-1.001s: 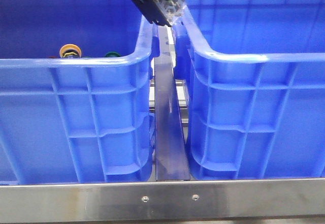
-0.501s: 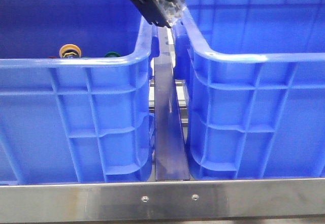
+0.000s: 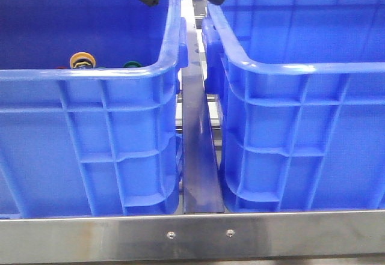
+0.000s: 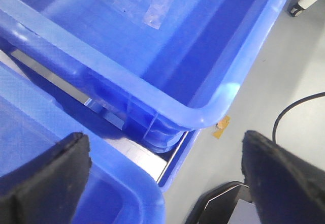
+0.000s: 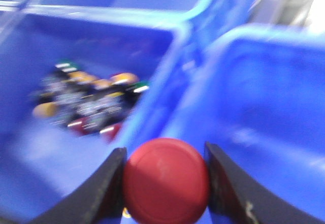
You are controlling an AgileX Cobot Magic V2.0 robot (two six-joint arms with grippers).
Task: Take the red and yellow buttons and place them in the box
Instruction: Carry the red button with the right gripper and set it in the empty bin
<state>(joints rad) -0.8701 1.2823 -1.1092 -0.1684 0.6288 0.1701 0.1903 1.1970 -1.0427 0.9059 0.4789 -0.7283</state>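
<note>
Red button (image 5: 166, 181) sat clamped in the right hand (image 5: 165, 183), above the rims between the crates, the empty box (image 5: 264, 117) just beyond to one side. Left hand (image 4: 162, 178) hung apart, empty.

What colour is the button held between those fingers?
Red button, domed cap, seen best in the right wrist view.

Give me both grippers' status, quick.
Left gripper: open, nothing between its fingers.
Right gripper: closed on the red button.
</note>
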